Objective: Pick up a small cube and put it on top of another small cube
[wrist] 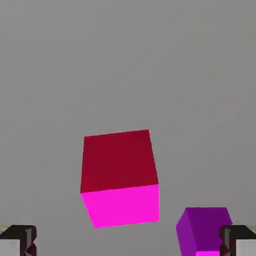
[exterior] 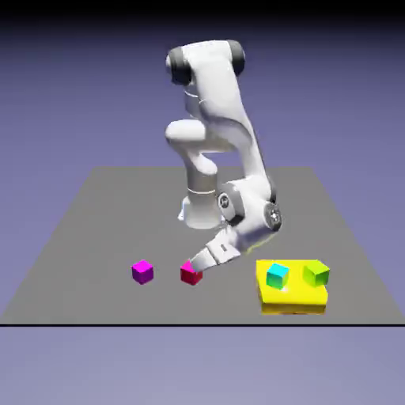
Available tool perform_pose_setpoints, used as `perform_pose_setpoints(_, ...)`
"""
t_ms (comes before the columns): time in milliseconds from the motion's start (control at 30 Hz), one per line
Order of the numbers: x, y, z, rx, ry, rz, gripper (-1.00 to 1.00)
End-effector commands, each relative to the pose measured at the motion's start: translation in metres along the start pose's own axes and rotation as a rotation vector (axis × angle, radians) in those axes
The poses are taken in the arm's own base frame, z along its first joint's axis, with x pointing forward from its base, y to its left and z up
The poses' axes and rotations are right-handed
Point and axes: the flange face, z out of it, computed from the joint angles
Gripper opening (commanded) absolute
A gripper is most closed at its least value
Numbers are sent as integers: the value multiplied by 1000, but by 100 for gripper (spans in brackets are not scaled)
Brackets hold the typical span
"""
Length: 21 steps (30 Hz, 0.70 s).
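Hovering released, the gripper [exterior: 194, 265] nears the crimson cube [exterior: 190, 274], magenta-purple cube [exterior: 142, 271] beside.

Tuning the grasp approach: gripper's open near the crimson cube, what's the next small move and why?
Probably ease the gripper down over the crimson cube, then close. The jaws are wide open with nothing between them; in the hand view the cube sits ahead of the fingertips, roughly centred. Watch the magenta-purple cube near one fingertip.

Tool [exterior: 195, 266] hovers at crimson cube [exterior: 191, 274], jaws apart.
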Motion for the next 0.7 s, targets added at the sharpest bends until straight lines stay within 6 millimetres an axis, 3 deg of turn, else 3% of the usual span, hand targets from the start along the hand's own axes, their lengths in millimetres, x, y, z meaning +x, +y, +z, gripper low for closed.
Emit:
perform_pose_setpoints(0, 2, -3, 3, -21, -15, -18, 0)
perform_pose_setpoints(33, 2, -3, 3, -21, -15, -18, 0)
perform_pose_setpoints(133, 12, -14, 66, -21, -15, -18, 0)
perform_pose_setpoints(167, 12, -14, 66, -21, -15, -18, -100)
perform_pose_setpoints(200, 12, -14, 66, -21, -15, -18, -100)
perform_pose_setpoints(300, 3, -7, -2, -16, -22, -28, -100)
perform_pose_setpoints(433, 1, -40, -67, 115, -27, -10, -100)
perform_pose_setpoints(567, -13, -69, -136, 265, -41, -10, -100)
perform_pose_setpoints(667, -16, -80, -177, 362, -82, 40, -100)
